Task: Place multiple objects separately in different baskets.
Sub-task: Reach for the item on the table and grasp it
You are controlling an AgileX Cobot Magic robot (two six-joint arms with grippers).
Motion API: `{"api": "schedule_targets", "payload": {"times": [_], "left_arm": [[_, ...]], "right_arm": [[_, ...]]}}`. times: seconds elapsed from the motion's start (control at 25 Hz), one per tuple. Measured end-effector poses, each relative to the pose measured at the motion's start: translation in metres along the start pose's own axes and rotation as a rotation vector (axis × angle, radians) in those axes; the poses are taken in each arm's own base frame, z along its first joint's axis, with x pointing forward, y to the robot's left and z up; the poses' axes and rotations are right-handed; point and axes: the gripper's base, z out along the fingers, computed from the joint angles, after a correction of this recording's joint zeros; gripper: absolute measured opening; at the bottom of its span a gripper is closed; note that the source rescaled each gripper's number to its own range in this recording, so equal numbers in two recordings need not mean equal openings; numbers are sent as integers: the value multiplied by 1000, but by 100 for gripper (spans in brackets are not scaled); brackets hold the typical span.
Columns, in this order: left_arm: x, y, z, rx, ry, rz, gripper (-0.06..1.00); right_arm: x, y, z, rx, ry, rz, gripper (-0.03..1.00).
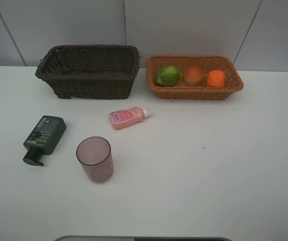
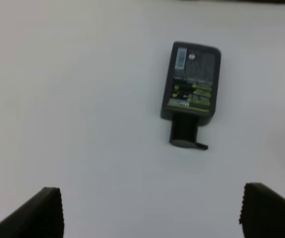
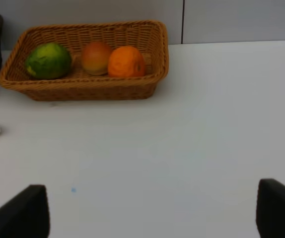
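While beyond left fingers [image 2: 33,213], pump bottle [image 2: 191,84]

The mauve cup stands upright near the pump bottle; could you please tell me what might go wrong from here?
The upright cup could tip if the left end effector clips its rim. The pump bottle lies flat, so a grasp may slip off it. The dark basket has tall walls that a carried item might catch.
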Motion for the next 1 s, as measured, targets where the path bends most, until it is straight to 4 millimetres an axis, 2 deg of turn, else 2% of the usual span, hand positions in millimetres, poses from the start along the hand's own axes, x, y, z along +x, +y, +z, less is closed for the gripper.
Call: {"api": "schedule_targets", "payload": {"times": [0.12,0.28,0.44,0.68,0.88,1.0], "left_arm": [[-35,-7,21,-18,135,32,92],[-77,-17,64,-36,313,60,92],[-101,-28,117,-38,433,86,92],[-99,-54,181,-1,516,136,92],[-90,-66,214,15,561,135,92],[-88,-68,226,15,558,127,92]], "right_arm": [[0,0,0,0,-1,0,77],[0,0,0,-1,-3,1,77],[0,0,0,0,-4,0,77],[0,0,0,0,-4,0,77],[0,0,0,0,-4,0,77],[0,0,0,0,-4,0,77]]}}
